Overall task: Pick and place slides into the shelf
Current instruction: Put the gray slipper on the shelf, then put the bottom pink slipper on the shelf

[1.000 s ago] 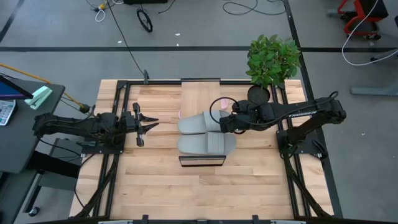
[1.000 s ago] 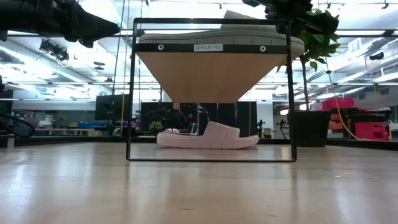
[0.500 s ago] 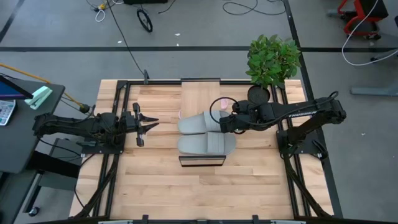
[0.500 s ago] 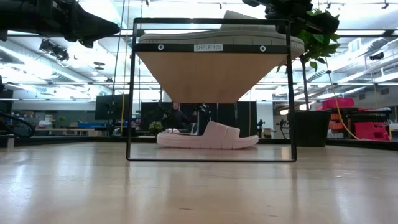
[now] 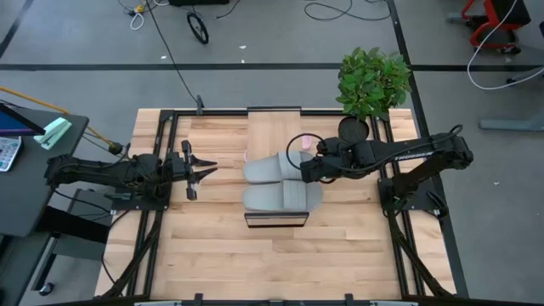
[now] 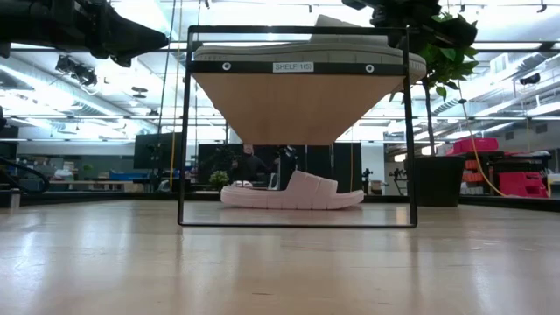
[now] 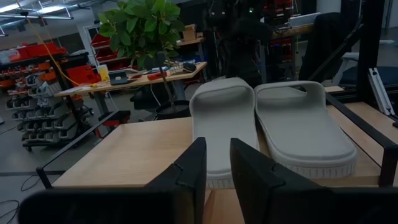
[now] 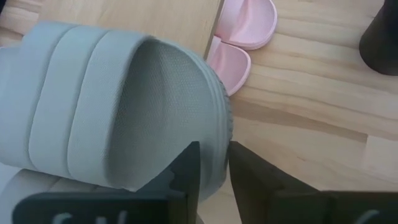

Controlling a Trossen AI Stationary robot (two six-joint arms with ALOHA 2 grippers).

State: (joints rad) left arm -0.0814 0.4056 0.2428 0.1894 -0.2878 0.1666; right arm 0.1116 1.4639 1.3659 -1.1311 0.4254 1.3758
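Note:
Two grey slides lie side by side on the shelf's plank top: the far one and the near one. Both show in the left wrist view. My right gripper is at the far grey slide's right-hand end, partly open. A pink slide rests sole-down on the tabletop under the shelf. The right wrist view shows two pink slides there. My left gripper hangs left of the shelf, pointing at it, with a narrow gap between its fingers. My right gripper has the far grey slide's sole rim at the end facing the table's right, between its two parted fingers. The fingers come from the right, slanting down. The slide lies flat on the shelf top.
A potted plant with a dark pot stands at the table's far right corner, close behind my right arm. The near half of the tabletop is bare wood. Dark metal frame rails run along both sides.

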